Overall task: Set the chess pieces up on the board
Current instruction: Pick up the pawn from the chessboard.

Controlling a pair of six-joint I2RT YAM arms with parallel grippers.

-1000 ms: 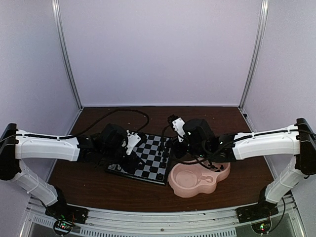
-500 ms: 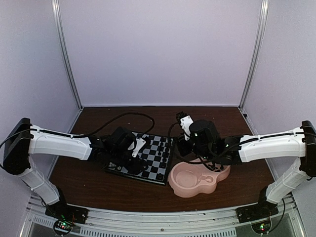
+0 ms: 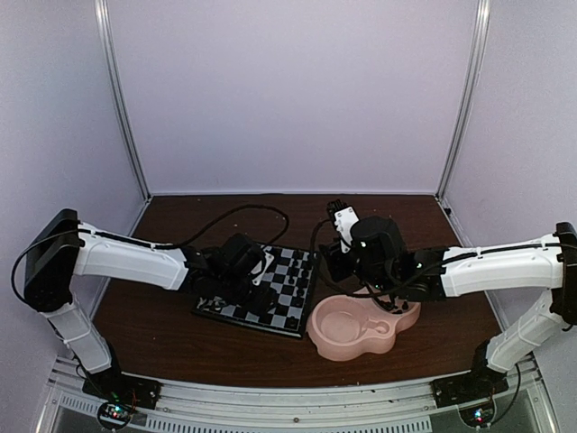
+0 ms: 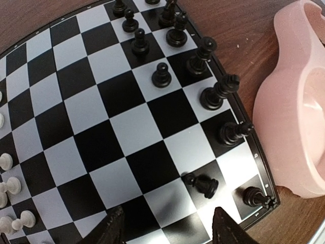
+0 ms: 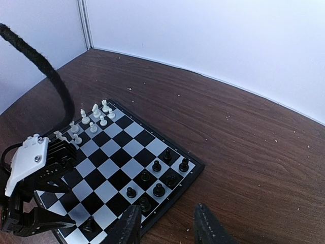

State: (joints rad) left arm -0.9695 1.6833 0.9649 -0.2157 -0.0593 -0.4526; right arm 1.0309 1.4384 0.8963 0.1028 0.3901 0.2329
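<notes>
**Half-set board, both grippers empty**
The board [image 4: 117, 127] lies just ahead of the left gripper [image 4: 167, 222] and the right gripper [image 5: 167, 213], both with jaws parted on nothing. Black chessmen [image 4: 213, 96] line the edge right of the left jaws and white chessmen [image 4: 7, 188] the left. Both ranks show gaps, and one toppled black piece [image 4: 201, 184] needs righting.

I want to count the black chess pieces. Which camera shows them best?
The left wrist view: the black chess pieces stand big along the board's edge. The right wrist view shows them small; the top view barely shows them.
</notes>
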